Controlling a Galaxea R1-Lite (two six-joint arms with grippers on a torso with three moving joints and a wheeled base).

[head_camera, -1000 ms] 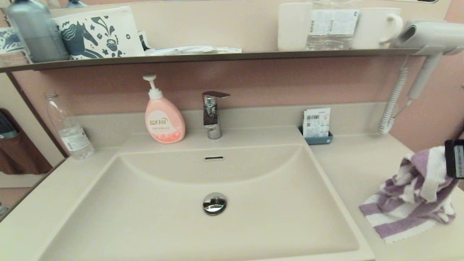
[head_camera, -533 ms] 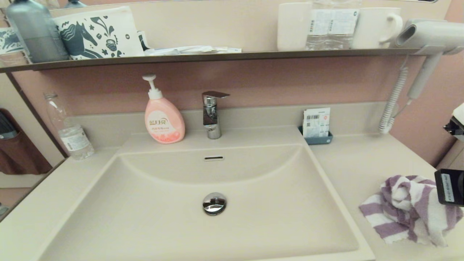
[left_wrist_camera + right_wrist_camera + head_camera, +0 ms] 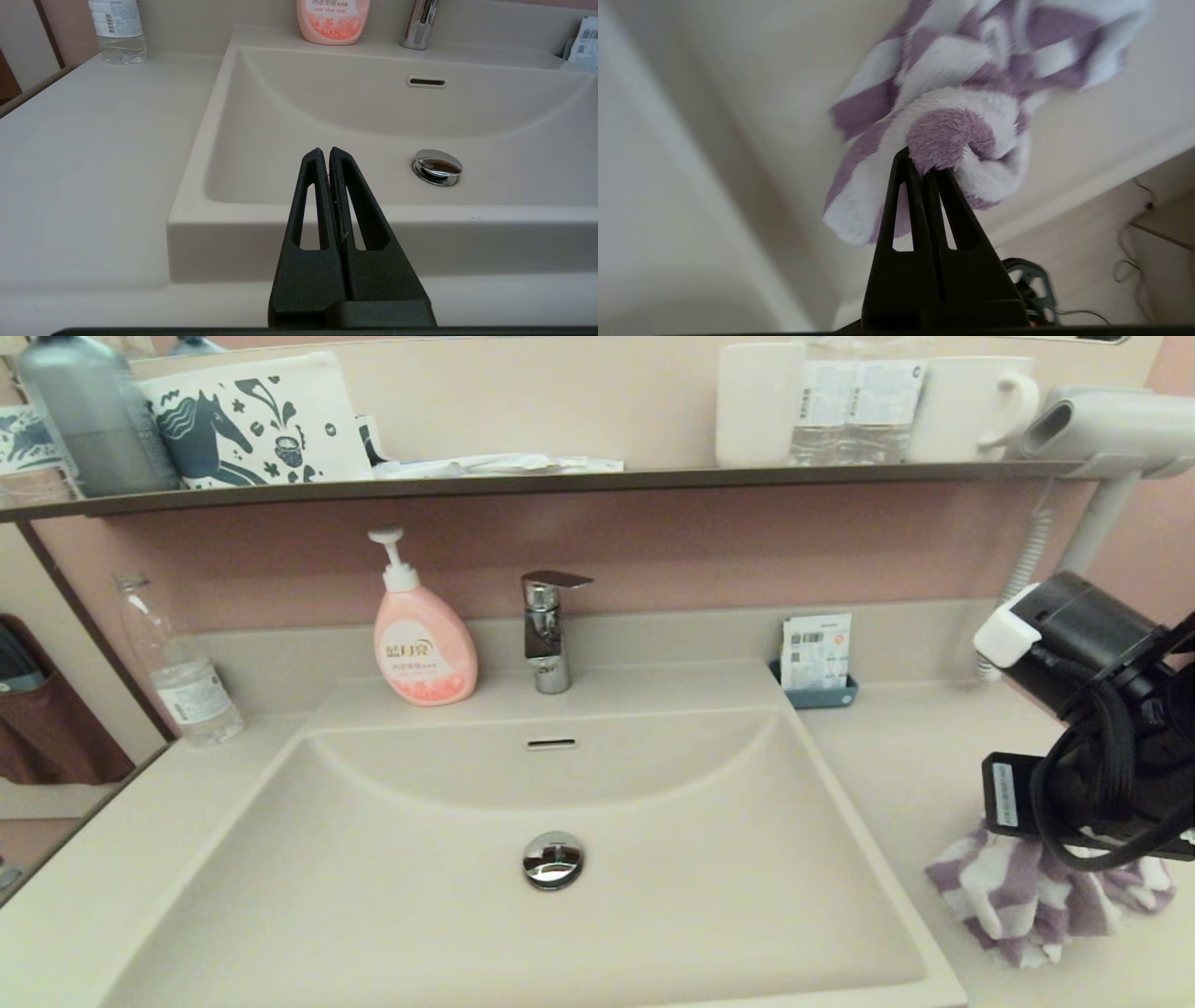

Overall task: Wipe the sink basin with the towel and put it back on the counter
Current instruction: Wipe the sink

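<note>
The towel (image 3: pixel 1041 896), purple-and-white striped and bunched, lies on the surface (image 3: pixel 920 756) to the right of the sink basin (image 3: pixel 420 905), near the front right corner. Note that the right end effector (image 3: pixel 930 170) is clamped together on a fold of the towel; in the head view its arm stands directly above the bundle and hides the upper part. The cloth has no clear long axis in this state.

The basin lies to the robot's left of the towel, across the raised right rim (image 3: pixel 845 803). Judge the coming move as the right end effector opening to let go of the towel on the surface, to the right of that rim. The basin floor offers open room; the faucet (image 3: pixel 546 630) and soap bottle (image 3: pixel 422 635) stand behind it, well apart from the towel.

The left end effector (image 3: pixel 329 156) hovers at the basin's front left, fingers together and holding nothing. The right arm is the nearer one. Watch the surface's front edge beside the towel.
</note>
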